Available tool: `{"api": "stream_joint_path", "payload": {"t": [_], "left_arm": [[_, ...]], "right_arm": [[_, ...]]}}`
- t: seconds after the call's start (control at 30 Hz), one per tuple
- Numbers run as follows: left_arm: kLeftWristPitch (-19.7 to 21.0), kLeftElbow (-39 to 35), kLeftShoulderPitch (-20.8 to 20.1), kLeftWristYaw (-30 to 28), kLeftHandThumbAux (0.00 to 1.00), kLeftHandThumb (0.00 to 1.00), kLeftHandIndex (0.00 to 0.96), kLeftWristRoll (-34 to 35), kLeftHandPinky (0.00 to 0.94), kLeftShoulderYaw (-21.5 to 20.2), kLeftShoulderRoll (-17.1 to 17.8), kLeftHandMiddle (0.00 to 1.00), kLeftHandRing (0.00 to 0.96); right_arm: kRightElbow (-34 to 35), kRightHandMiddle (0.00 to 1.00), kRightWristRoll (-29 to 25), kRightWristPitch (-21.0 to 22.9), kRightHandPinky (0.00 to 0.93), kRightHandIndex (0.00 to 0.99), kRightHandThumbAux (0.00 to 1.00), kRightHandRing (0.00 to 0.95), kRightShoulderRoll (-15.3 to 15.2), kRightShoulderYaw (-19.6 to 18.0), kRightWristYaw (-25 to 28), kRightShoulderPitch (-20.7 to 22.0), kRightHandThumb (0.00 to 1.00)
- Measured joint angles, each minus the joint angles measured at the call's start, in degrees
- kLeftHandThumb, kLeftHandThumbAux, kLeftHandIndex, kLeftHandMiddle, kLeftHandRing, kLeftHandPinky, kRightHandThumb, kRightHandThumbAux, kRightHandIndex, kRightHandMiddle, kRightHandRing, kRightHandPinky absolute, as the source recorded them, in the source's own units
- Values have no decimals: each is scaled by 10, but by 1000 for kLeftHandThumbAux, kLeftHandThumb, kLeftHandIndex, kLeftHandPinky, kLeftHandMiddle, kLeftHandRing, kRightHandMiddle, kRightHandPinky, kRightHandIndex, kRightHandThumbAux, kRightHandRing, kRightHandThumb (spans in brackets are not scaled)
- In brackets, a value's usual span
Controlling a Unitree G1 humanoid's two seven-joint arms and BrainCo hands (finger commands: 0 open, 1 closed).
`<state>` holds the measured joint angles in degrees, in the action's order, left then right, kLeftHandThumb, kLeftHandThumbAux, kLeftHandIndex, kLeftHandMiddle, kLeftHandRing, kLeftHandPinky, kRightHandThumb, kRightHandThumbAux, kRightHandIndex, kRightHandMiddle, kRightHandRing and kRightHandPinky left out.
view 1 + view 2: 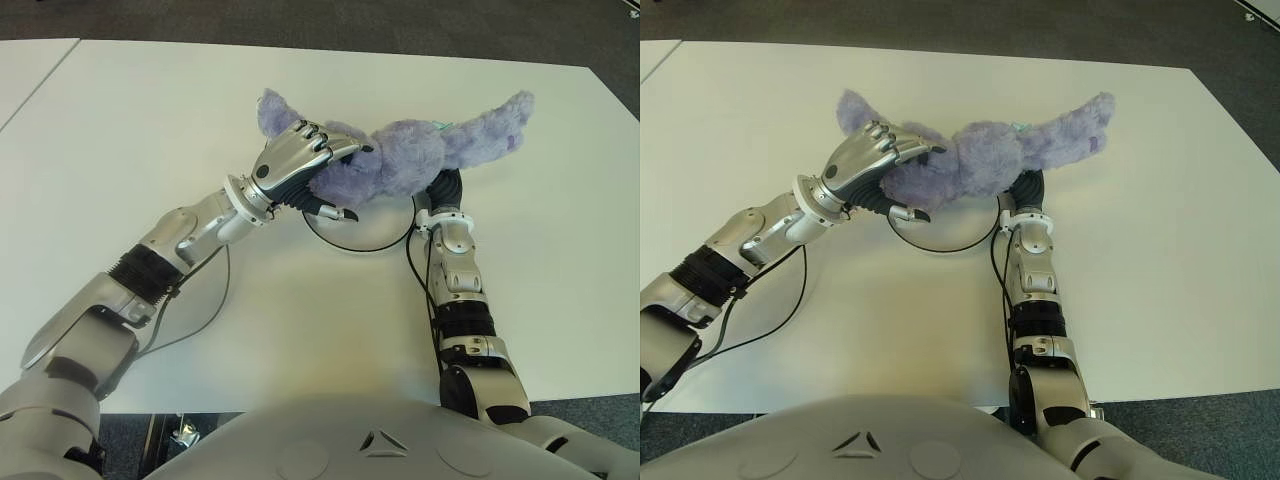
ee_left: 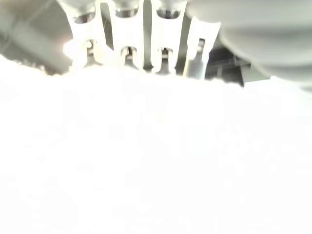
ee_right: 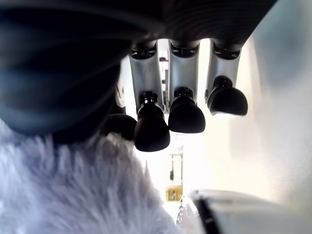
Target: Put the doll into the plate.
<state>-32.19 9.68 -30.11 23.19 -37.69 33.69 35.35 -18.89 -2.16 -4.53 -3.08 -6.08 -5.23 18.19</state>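
A purple plush doll (image 1: 400,160) lies stretched across a white plate (image 1: 362,236), hiding most of it. My left hand (image 1: 300,165) is partly open on the doll's left end, fingers over the top and thumb underneath. In the left wrist view its fingers (image 2: 129,44) press into the fur. My right hand (image 3: 185,114) is tucked beneath the doll's right half at the plate's right edge; only its wrist (image 1: 445,195) and black heel show in the eye views. In the right wrist view its fingers are loosely bent and close on nothing, with fur beside the palm.
The white table (image 1: 150,130) has bare room on all sides of the plate. A black cable (image 1: 205,310) loops on it near my left forearm. A second table (image 1: 25,65) adjoins at the far left. Dark floor lies beyond the far edge.
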Motion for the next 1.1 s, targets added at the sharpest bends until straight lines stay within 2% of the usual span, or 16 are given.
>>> {"api": "stream_joint_path", "payload": {"t": [0.17,0.43,0.67,0.87,0.97,1.1], "left_arm": [[2,-35,0,-97,184,83,0,67,0,-4,24,1,1],[8,-71,0,-250,131,172,0,188,0,-9,50,0,0],[19,-82,3,-387,129,251,0,296,0,-12,58,0,0],[52,-94,20,-501,150,307,0,382,0,-29,55,0,0],[67,-96,28,-538,164,328,0,406,0,-46,48,0,0],[79,-98,44,-550,184,316,0,416,0,-79,32,0,0]], "right_arm": [[0,802,0,0,807,441,717,798,0,0,-3,0,708],[-1,799,0,0,803,441,717,798,1,0,-10,0,707],[-5,803,1,0,815,442,716,803,2,0,-17,2,708],[-16,814,3,1,830,442,716,813,6,1,-23,0,708],[-18,815,4,6,831,442,716,815,7,2,-23,0,708],[-18,813,2,9,832,442,717,818,8,4,-21,2,708]]}}
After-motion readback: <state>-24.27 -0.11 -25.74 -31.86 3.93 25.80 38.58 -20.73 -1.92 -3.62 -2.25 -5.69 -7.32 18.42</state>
